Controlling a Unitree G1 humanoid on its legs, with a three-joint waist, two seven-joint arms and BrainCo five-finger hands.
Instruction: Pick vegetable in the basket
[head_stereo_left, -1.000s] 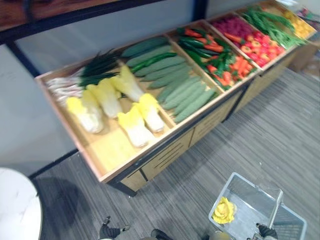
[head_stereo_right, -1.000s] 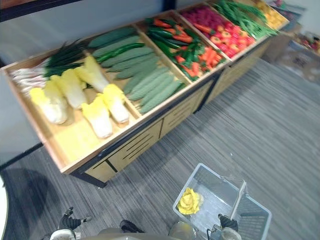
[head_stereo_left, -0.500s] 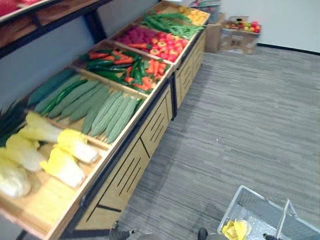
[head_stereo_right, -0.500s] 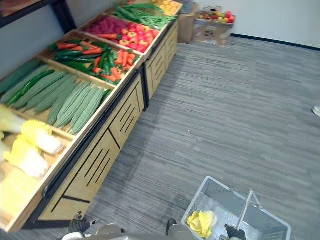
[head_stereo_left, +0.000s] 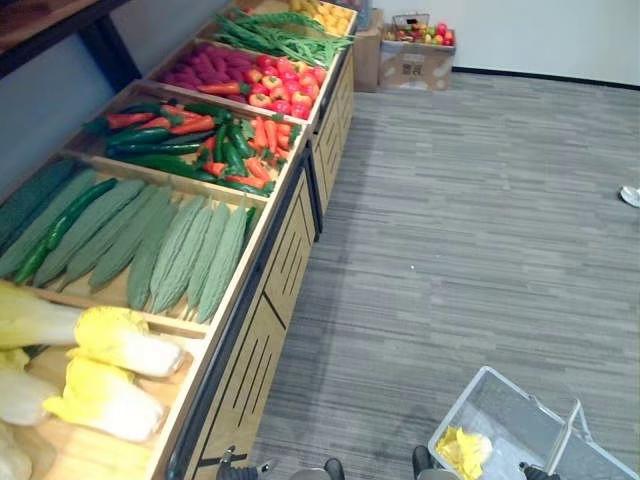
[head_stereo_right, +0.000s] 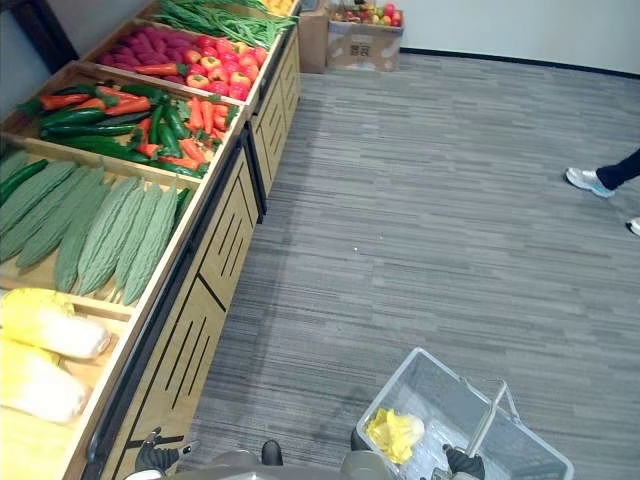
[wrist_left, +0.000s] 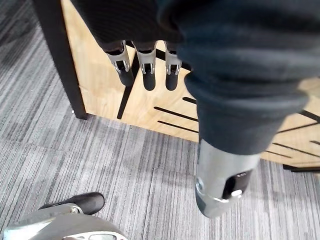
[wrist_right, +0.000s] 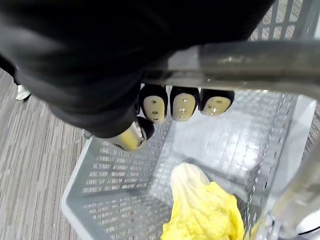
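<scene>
Status: one yellow cabbage (wrist_right: 202, 210) was already lying in the grey basket (head_stereo_left: 455, 408), which sat out in front of the counter (head_stereo_right: 215, 250), well apart from its wooden front.

Right hand (wrist_right: 181, 105) had its fingers curled round the basket's handle (wrist_right: 250, 60), carrying it. Couldn't tell whether the basket touched the floor.

Left hand (wrist_left: 145, 70) hung low, just in front of the counter's slotted front panel, with fingers straight and relaxed and nothing in them.

On the counter, nearest compartment first: more yellow cabbages (head_stereo_left: 125, 340), then long green gourds (head_stereo_left: 190, 255), then mixed peppers and carrots (head_stereo_left: 200, 140), with red and green produce further along.

My read: this was the gap between picks, with one item loaded and the free hand not yet on a second. The next move looked like raising the left hand over the counter's front edge to the nearest compartment, closing on a cabbage or gourd, then carrying it away from the counter and dropping it beside the first. The right hand needed to hold the basket level meanwhile.
</scene>
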